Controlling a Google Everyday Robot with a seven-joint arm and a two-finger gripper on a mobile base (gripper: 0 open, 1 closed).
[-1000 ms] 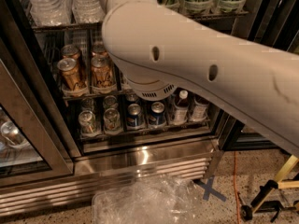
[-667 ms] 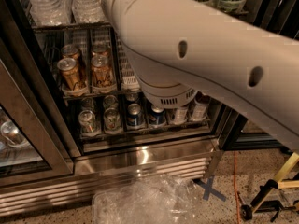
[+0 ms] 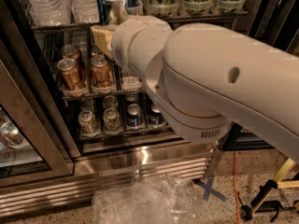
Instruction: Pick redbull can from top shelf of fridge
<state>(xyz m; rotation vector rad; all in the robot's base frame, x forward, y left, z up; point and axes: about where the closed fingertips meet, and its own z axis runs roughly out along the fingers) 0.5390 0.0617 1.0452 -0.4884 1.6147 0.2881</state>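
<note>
The gripper (image 3: 112,21) is reaching into the open fridge (image 3: 140,161) at the far left end of the big white arm (image 3: 210,73). It is closed around the redbull can (image 3: 108,6), with pale fingers (image 3: 104,37) pressing against its lower part and right side. The can is held tilted in front of the top shelf (image 3: 60,28), just right of the clear water bottles (image 3: 51,3). Whether it is touching the rack I cannot tell. Gold cans (image 3: 70,73) are standing on the rack below, and darker cans (image 3: 133,115) are lining the lowest one. Crumpled clear plastic (image 3: 145,202) is lying on the near floor beside a blue tape cross (image 3: 210,190).
</note>
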